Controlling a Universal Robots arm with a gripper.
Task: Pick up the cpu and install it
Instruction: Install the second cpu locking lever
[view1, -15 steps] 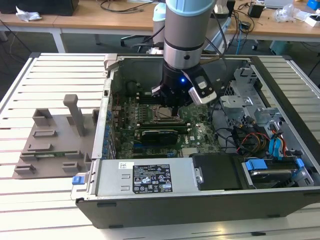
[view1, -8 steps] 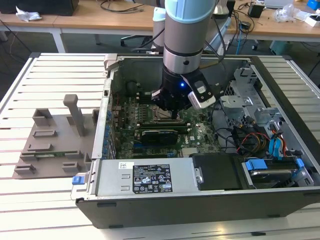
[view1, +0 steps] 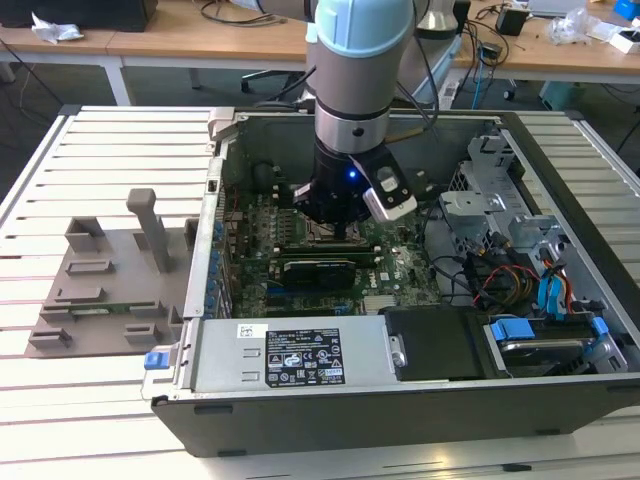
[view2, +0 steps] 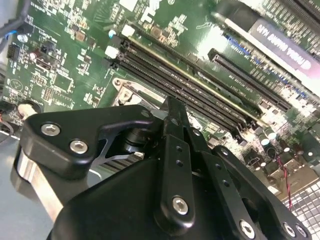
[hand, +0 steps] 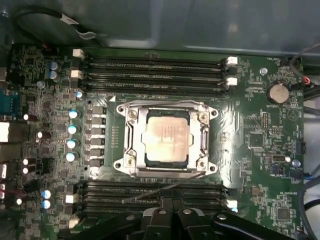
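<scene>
The cpu (hand: 168, 137), a flat square chip with a pale silvery top, lies flat inside the metal socket frame (hand: 131, 135) on the green motherboard (hand: 255, 140). The frame's opening surrounds it on all sides. My gripper (hand: 169, 201) is shut with nothing in it and sits beside the socket, over the memory slots. In the exterior view the gripper (view1: 335, 232) hangs low inside the open computer case (view1: 560, 190), directly over the socket area, and hides the chip. The second wrist view shows the gripper's black body (view2: 165, 150) just above one corner of the socket (view2: 131, 91).
Long black memory slots (hand: 155, 67) run along both sides of the socket. A black expansion card (view1: 318, 268) lies beside the gripper. The power supply (view1: 300, 355), drive cage and cables (view1: 520, 270) crowd the case. A grey fixture tray (view1: 110, 280) stands at the exterior view's left.
</scene>
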